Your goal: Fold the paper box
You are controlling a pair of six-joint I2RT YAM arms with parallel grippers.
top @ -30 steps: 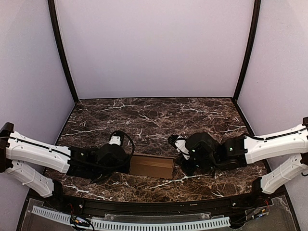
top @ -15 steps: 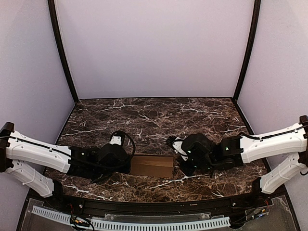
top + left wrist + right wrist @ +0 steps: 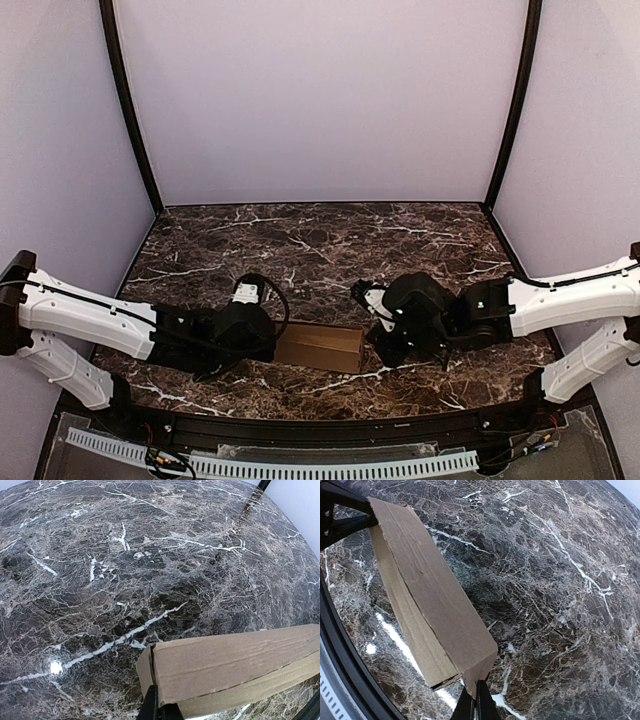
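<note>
- In the left wrist view, the left gripper (image 3: 158, 700) is closed down narrow on the paper box (image 3: 235, 662). Its dark fingers pinch the cardboard's end edge at the bottom of the frame. From the fingers the box runs out to the right of that view.
- In the right wrist view, the right gripper (image 3: 474, 697) is also pinched narrow, on a corner of the box's other end. The box stretches ahead and to the left of its fingertips.
- Only the right wrist view shows the box end beside that gripper parted into a thin dark slit. What is inside the slit is hidden.
- The same view shows the left gripper's black fingers on the end of the box farthest from the right gripper.
- The top view shows what neither wrist camera does. The box (image 3: 320, 347) is a long brown shape with some depth, spanning the gap between the two grippers, one at each short end.
- I cannot tell whether the box's underside touches the marble table (image 3: 320, 250).
- Beyond both grippers the table runs back to the pale walls (image 3: 320, 100).
</note>
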